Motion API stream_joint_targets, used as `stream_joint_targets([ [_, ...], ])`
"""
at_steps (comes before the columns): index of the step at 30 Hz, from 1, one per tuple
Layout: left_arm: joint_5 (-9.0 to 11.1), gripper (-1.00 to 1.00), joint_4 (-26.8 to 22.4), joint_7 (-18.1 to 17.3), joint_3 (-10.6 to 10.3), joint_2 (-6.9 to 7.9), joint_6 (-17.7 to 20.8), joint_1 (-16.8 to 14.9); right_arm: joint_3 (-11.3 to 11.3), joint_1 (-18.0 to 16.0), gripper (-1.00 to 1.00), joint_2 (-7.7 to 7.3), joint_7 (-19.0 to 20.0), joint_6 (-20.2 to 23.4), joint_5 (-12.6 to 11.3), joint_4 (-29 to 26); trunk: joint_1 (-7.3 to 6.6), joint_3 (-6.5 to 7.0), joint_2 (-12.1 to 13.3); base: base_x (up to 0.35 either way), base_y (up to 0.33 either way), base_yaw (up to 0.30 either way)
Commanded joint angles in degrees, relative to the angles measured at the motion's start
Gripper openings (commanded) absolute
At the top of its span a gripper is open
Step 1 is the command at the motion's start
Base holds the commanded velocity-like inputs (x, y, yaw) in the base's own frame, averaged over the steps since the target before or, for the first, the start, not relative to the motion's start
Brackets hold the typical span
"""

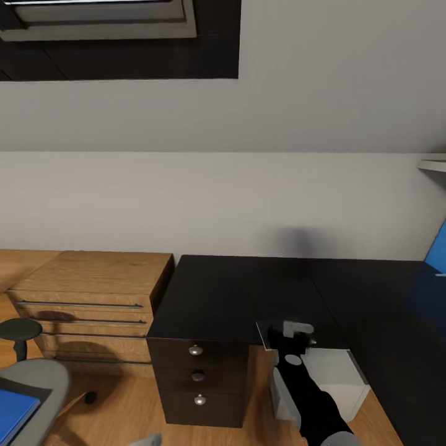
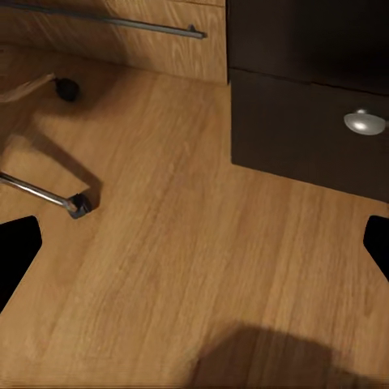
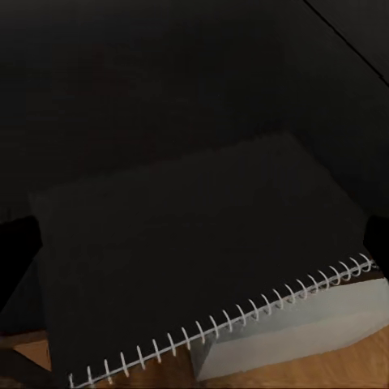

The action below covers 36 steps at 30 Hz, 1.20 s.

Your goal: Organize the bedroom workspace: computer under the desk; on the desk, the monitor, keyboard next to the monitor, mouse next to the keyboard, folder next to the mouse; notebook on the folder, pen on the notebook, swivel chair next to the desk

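Note:
The notebook (image 3: 174,267), spiral-bound and dark in shadow, lies flat at the front edge of the black desk (image 1: 241,291). Its grey corner (image 1: 267,333) shows beside my right gripper (image 1: 298,337). That gripper (image 3: 194,243) hovers just over the notebook, jaws spread wide and nothing pinched. Under the desk edge stands the light grey computer (image 1: 334,375). The grey swivel chair (image 1: 40,378) is at the lower left with the blue folder (image 1: 15,412) on its seat. My left gripper (image 2: 194,251) hangs open over the wooden floor.
Black drawers with silver knobs (image 1: 197,375) sit under the desk's left end. Light wooden low cabinets (image 1: 93,291) stand left of them. The chair's casters (image 2: 77,204) rest on the floor near my left gripper. The desk's blue panel (image 1: 437,251) is at the right.

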Motion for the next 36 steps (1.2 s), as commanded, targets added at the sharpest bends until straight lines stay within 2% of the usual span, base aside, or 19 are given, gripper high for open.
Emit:
stream_joint_targets([
  [1,0.6,1.0,0.2,0.4,-0.4,0.13,-0.6,0.0,0.3,0.3,1.0,0.3,-0.7,0.0,-0.3,0.2,0.0,-0.06,0.0,0.0,0.0,0.0],
  [4,0.6,1.0,0.6,0.3,-0.4,0.21,-1.6,0.0,0.4,1.3,1.0,1.27,-1.7,-0.4,-0.3,-0.7,0.0,-0.06,0.0,0.0,0.0,0.0],
  [11,0.6,1.0,0.8,0.2,-0.4,0.26,-3.8,0.1,1.0,3.4,1.0,1.8,-2.2,-0.5,-0.4,-3.0,0.0,-0.06,0.0,0.0,0.0,0.025],
  [24,0.6,1.0,1.6,0.2,-0.4,0.21,-8.0,0.1,1.4,3.5,1.0,1.92,-2.3,-0.6,-0.5,-3.5,0.0,-0.06,0.0,0.0,0.0,0.256],
  [29,0.6,1.0,1.9,0.2,-0.4,0.19,-8.1,0.1,1.5,3.5,1.0,2.0,-2.3,-0.6,-0.5,-3.4,0.0,-0.07,0.0,0.0,0.0,0.247],
  [33,0.6,1.0,2.0,0.2,-0.4,0.18,-8.1,0.1,3.7,3.5,1.0,1.98,-2.4,-0.7,-0.5,-3.3,0.0,-0.08,0.0,0.0,0.0,0.06],
  [36,0.6,1.0,2.0,0.2,-0.4,0.18,-8.1,0.1,4.0,3.5,1.0,1.97,-2.4,-0.7,-0.6,-3.4,0.0,-0.08,0.0,0.0,0.0,0.009],
])
